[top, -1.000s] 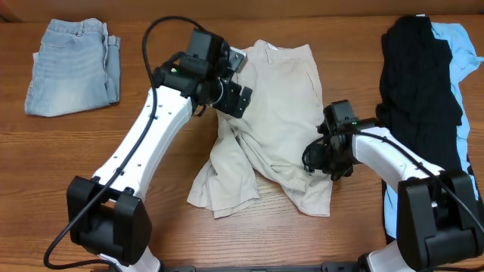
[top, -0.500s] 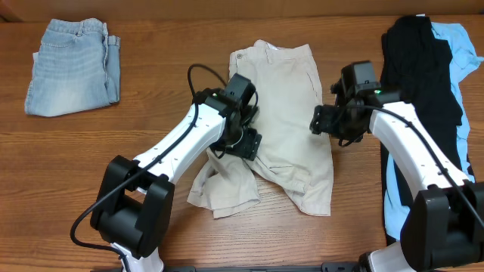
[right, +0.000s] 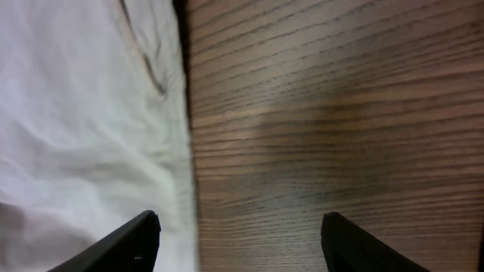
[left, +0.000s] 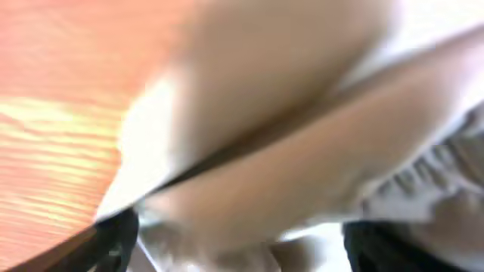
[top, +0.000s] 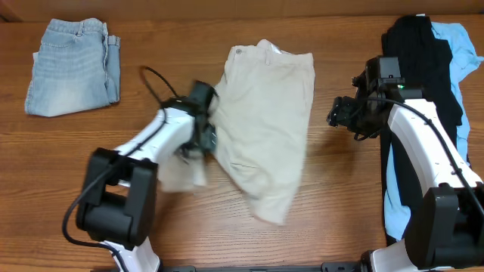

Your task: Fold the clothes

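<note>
The beige khaki shorts [top: 268,113] lie in the middle of the table, waistband at the far end, one leg reaching towards the front. A blurred flap of them [top: 181,170] sits at my left gripper [top: 203,140]. In the left wrist view, blurred beige cloth [left: 287,113] fills the space between the fingers of the left gripper [left: 238,253], which stand wide apart. My right gripper [top: 338,117] is open and empty over bare wood, just right of the shorts. In the right wrist view the right gripper [right: 238,242] shows the edge of the shorts [right: 83,113] by its left finger.
Folded faded denim [top: 72,64] lies at the far left. A black garment [top: 416,68] lies on a sky-blue one [top: 461,53] along the right edge, beside the right arm. Wooden table [right: 340,113] shows between the shorts and that pile.
My left gripper moved left across the shorts, and the crumpled lower-left leg shifted and spread with it. My right gripper moved up and to the right, off the shorts.
</note>
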`<state>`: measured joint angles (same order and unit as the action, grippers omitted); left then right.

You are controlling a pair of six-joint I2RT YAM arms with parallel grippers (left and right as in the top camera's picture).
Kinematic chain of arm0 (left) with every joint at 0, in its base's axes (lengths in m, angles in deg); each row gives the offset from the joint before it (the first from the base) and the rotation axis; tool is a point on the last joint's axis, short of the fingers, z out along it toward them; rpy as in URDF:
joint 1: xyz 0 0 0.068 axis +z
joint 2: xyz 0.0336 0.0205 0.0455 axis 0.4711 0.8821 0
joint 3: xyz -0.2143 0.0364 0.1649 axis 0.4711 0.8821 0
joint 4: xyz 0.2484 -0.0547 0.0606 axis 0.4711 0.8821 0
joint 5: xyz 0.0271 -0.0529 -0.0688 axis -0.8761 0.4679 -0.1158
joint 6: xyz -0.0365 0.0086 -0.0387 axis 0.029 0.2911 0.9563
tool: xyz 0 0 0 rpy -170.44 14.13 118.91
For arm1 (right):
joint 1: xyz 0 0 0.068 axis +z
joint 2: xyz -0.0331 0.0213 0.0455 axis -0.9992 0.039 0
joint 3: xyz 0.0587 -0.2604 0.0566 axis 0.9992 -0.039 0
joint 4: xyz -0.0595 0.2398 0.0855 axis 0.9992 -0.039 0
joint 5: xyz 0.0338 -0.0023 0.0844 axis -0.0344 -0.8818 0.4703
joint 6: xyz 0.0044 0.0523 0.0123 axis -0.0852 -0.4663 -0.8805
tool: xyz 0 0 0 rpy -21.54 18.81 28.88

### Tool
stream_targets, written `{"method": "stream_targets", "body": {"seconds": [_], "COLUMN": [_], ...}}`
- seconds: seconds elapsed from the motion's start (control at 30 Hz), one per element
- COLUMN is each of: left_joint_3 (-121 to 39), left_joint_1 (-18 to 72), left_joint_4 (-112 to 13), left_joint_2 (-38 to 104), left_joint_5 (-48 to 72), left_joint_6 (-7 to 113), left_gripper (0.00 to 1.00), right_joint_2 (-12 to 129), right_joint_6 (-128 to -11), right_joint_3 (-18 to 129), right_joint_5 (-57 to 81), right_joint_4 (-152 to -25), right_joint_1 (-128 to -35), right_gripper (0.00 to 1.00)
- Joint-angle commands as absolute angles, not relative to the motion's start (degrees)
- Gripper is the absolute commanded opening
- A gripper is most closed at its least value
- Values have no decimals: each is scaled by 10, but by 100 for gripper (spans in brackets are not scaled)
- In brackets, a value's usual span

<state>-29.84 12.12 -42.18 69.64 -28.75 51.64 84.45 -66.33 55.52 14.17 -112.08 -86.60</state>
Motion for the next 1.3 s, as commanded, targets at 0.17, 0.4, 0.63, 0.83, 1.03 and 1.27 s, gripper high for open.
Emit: {"method": "stream_targets", "body": {"seconds": [0.17,0.4,0.63,0.83,1.03,1.27], "left_joint_3": [-482,-693,-590,-444,-345,-335], "left_joint_1": [192,124,68,19,-20,-2], "left_joint_4": [-426,-198,-108,-135,-210,-193], "left_joint_2": [698,698,706,706,706,703], "left_joint_5": [-380,-84,-85,-117,-117,-161], "left_joint_6": [345,351,517,631,698,710], "left_gripper": [100,100,98,94,63,4], "right_joint_2": [831,831,831,831,831,831], "right_joint_6": [-629,-628,-617,-588,-587,-585], "right_joint_3": [571,598,608,608,608,608], "right_joint_5": [181,200,201,200,200,200], "right_joint_4": [-1109,-1085,-1094,-1096,-1108,-1109], "right_joint_1": [-867,-868,-882,-882,-882,-881], "right_gripper": [73,76,78,80,80,80]}}
